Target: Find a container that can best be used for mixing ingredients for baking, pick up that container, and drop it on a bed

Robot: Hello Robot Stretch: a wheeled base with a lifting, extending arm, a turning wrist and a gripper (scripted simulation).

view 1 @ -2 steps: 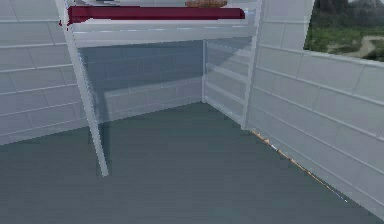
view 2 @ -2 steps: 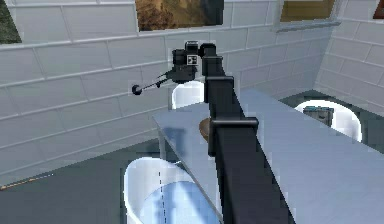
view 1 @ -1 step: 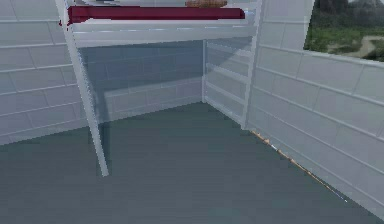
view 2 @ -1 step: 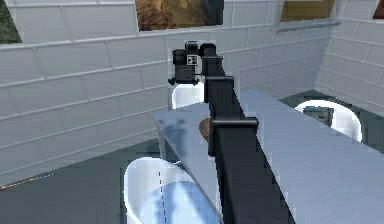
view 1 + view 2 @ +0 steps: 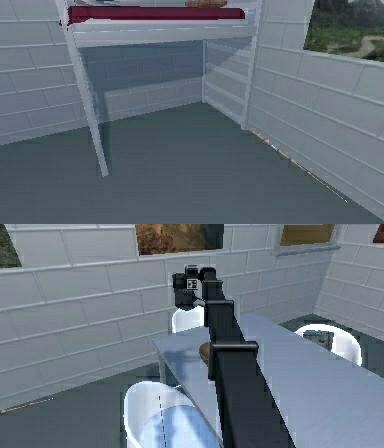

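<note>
A raised bed with a red mattress point(image 5: 150, 14) on a white frame point(image 5: 92, 100) stands ahead against the white brick wall, with open floor beneath it. In the arm side view my arm point(image 5: 235, 374) reaches out over a pale blue table point(image 5: 300, 384). The gripper point(image 5: 186, 280) shows dark against the wall with one white marked square on it. I can make out its far end, and it holds nothing. A small brown round thing point(image 5: 204, 351) lies on the table, partly hidden by the arm.
White chairs stand around the table: one near point(image 5: 150, 409), one far point(image 5: 188, 319), one at the right point(image 5: 345, 342). A dark thing point(image 5: 320, 336) lies in the chair at the right. An orange-brown thing point(image 5: 207, 3) lies on the mattress. A landscape picture is on the right wall.
</note>
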